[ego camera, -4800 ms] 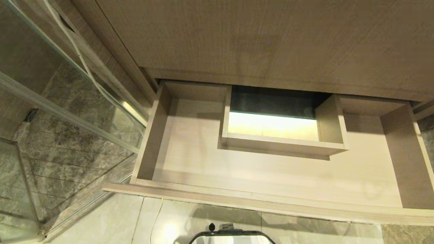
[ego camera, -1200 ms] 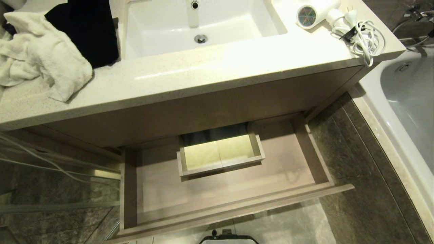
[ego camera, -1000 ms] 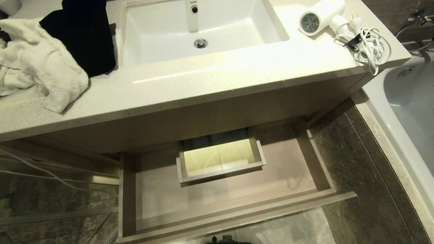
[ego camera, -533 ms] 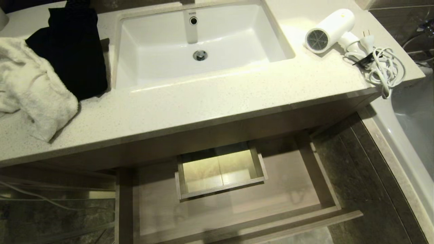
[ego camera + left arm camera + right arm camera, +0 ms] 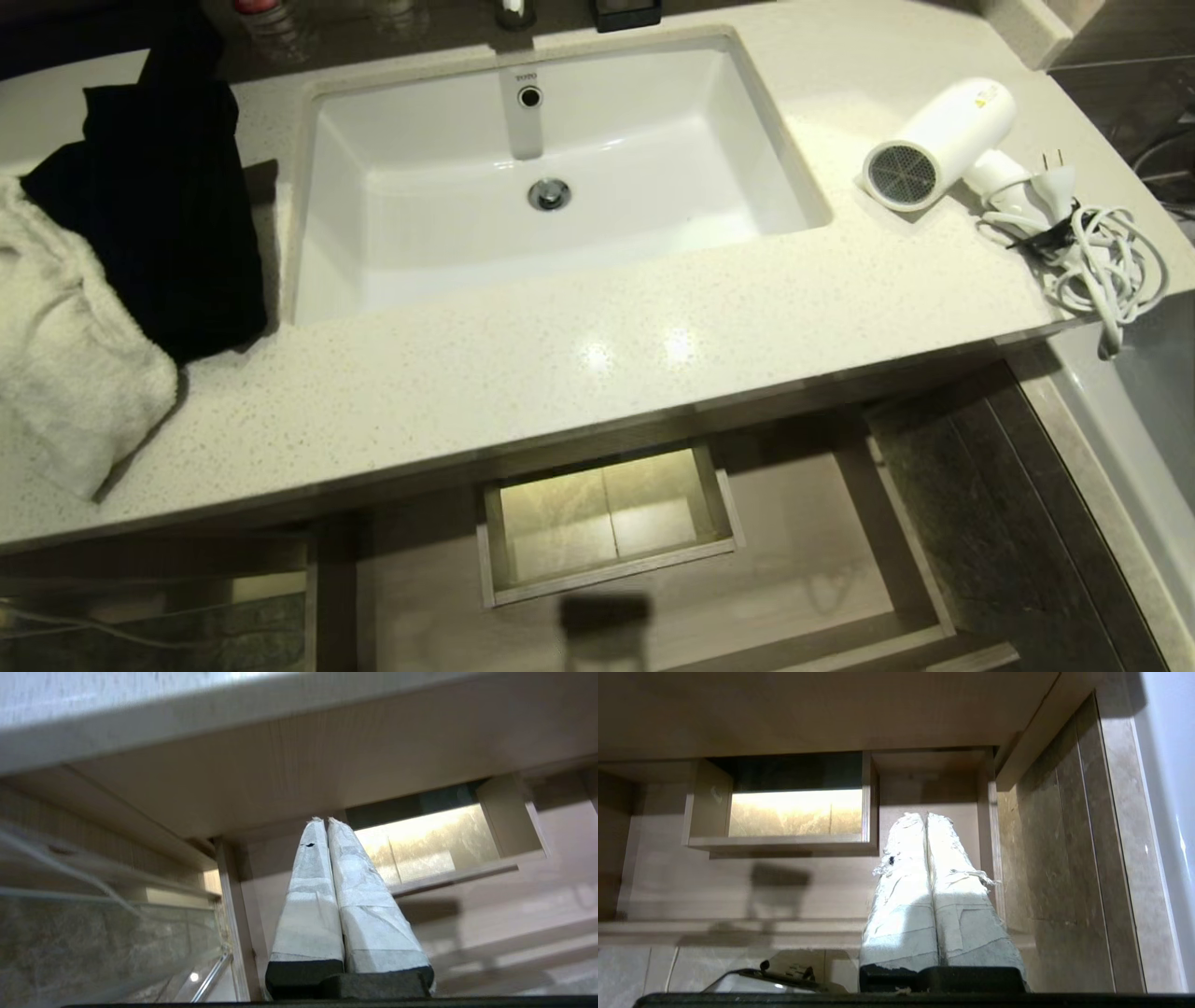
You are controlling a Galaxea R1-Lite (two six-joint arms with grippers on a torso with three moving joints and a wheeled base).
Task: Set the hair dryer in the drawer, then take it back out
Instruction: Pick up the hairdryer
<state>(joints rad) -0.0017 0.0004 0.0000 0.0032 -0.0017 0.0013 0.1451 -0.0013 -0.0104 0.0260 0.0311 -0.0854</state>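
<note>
The white hair dryer (image 5: 943,142) lies on the countertop at the right of the sink, its coiled cord (image 5: 1102,266) and plug beside it near the counter's right end. Below the counter the beige drawer (image 5: 803,579) stands pulled out and holds nothing, with its boxed cut-out (image 5: 607,523) in the middle; the same drawer (image 5: 537,891) (image 5: 691,891) fills both wrist views. Neither arm shows in the head view. My left gripper (image 5: 325,820) is shut and empty, low before the drawer's left end. My right gripper (image 5: 924,815) is shut and empty before the drawer's right end.
A white basin (image 5: 551,177) is set into the speckled countertop (image 5: 560,373). A black cloth (image 5: 159,205) and a white towel (image 5: 65,373) lie at the left. A bathtub rim (image 5: 1130,467) runs along the right, dark floor tiles (image 5: 980,523) beside the drawer.
The whole head view has shifted: the camera has risen, so the countertop, sink and hair dryer sit lower in the picture and the drawer has slid to the bottom edge. Nothing itself moved.
</note>
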